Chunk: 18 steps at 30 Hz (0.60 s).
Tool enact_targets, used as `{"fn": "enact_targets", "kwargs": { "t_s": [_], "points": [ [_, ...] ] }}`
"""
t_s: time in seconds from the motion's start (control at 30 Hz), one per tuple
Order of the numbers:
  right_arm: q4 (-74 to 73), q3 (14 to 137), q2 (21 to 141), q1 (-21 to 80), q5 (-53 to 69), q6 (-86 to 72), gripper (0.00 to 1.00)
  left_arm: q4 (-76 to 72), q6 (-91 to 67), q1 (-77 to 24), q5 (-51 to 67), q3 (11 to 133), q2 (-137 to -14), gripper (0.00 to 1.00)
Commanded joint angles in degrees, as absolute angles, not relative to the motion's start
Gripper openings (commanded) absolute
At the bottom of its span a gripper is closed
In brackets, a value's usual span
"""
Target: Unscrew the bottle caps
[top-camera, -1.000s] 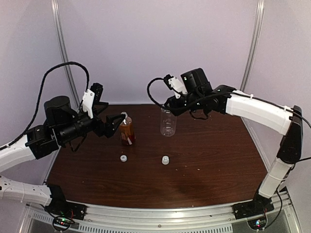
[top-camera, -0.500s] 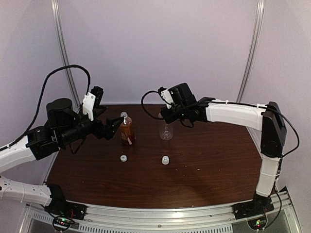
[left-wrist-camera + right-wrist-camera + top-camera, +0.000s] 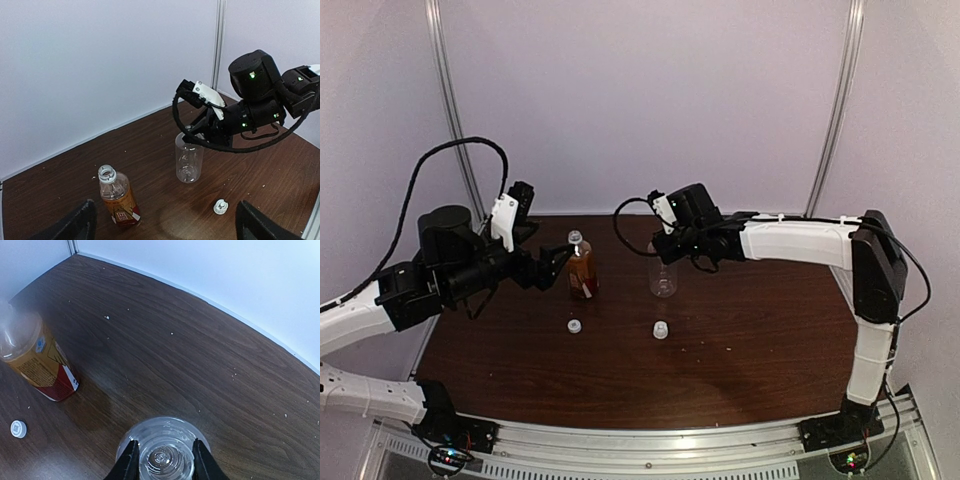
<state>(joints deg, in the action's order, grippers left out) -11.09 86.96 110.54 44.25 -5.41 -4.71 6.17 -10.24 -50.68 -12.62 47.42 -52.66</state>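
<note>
1. The top cam sees both caps at once: the left cap (image 3: 574,326) and the right cap (image 3: 661,330). Both lie on the brown table (image 3: 750,345), on the near side of the bottles and apart from them.
2. My left wrist cam only gets the right cap (image 3: 219,206). My right wrist cam only gets the left cap (image 3: 18,428).
3. The left wrist cam shows the amber bottle (image 3: 118,198) w/ an open top and no cap on. It stands on the table, w/ a red label low down.
4. The right wrist cam looks straight down into the clear bottle (image 3: 163,456). It also has no cap on.
5. My right gripper (image 3: 164,461) is nearly closed. It has one finger on each side of the clear bottle's neck and pinches it. That bottle is upright, to the right of the amber bottle.
6. My left gripper (image 3: 168,223) is wide open & holds nothing. In the top cam, the left gripper (image 3: 558,258) is just beside the amber bottle, on its left. It doesn't touch it.
</note>
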Motion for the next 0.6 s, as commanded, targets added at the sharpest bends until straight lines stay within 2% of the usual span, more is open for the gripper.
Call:
{"fn": "enact_targets", "kwargs": {
  "t_s": [0.0,0.13,0.57],
  "points": [
    [-8.96,85.62,111.01,43.92,-5.60,-5.75,0.03,4.01,-10.63,-50.54,-13.21,46.85,-52.60,0.98],
    [-9.06,84.75,110.87,43.79,-5.06,-5.93,0.07,3.98,-10.52,-50.49,-13.24,46.76,-52.67,0.98],
    [-9.79,83.78,109.04,43.65,-5.06,-5.95,0.45,3.44,-10.35,-50.54,-13.10,46.67,-52.87,0.98]
  ]
}}
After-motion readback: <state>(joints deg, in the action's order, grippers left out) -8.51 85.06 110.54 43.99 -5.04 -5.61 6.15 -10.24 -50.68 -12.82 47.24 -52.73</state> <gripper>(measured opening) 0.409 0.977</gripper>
